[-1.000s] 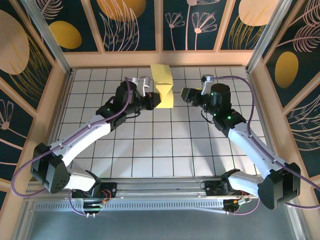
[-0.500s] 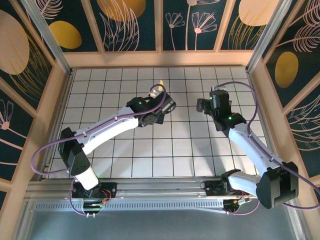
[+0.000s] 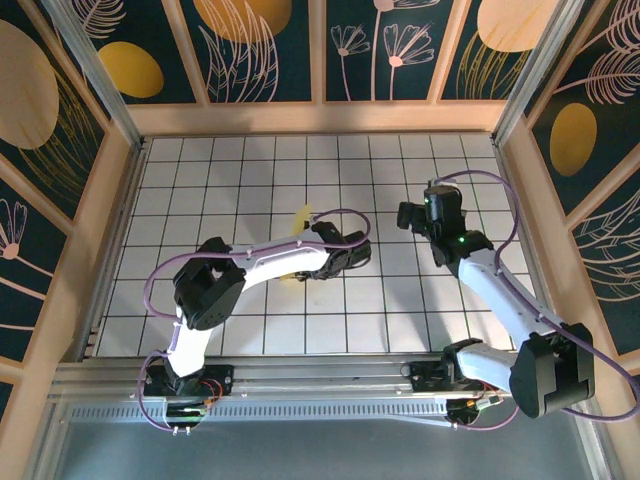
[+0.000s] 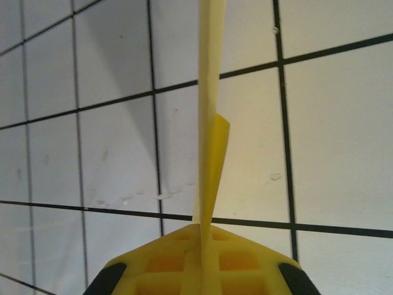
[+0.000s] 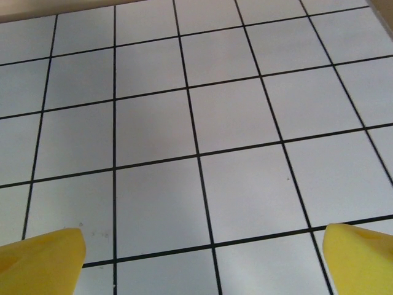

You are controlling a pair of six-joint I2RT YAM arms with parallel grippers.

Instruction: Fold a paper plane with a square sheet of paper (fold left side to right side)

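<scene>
Yellow paper (image 4: 210, 141) is clamped in the left gripper (image 4: 201, 246), with the jaws pressed together on it right at the bottom of the left wrist view. You're looking at it pretty much edge-on there. It's a thin folded strip running straight up out of the yellow pads (image 4: 166, 264), with a smaller flap poking out to the right about halfway along. It hangs over the white gridded desk (image 4: 80, 147) and throws a soft shadow on the tiles to its left. Can't tell whether its far end touches the desk or not.

From the top camera, a little sliver of the yellow peeks out just above the left arm (image 3: 265, 268), around the middle of the desk and a touch left of centre. There's also a yellowish patch right under the forearm, but honestly I can't tell if that's more paper. That arm is folded up pretty hard, with the elbow back toward the near-left and the forearm stretched rightward across the middle tiles. A purple cable (image 3: 160, 285) loops off it.

Right gripper (image 5: 199, 258) sits to the right of centre, well apart from the paper. Its jaws are spread wide with nothing between them. In the right wrist view there's one yellow fingertip (image 5: 40, 258) in each bottom corner and bare tiles in the gap.

Dark wall panels (image 3: 130, 68) with gold ovals and leaf drawings stand around the desk in a wooden frame.
</scene>
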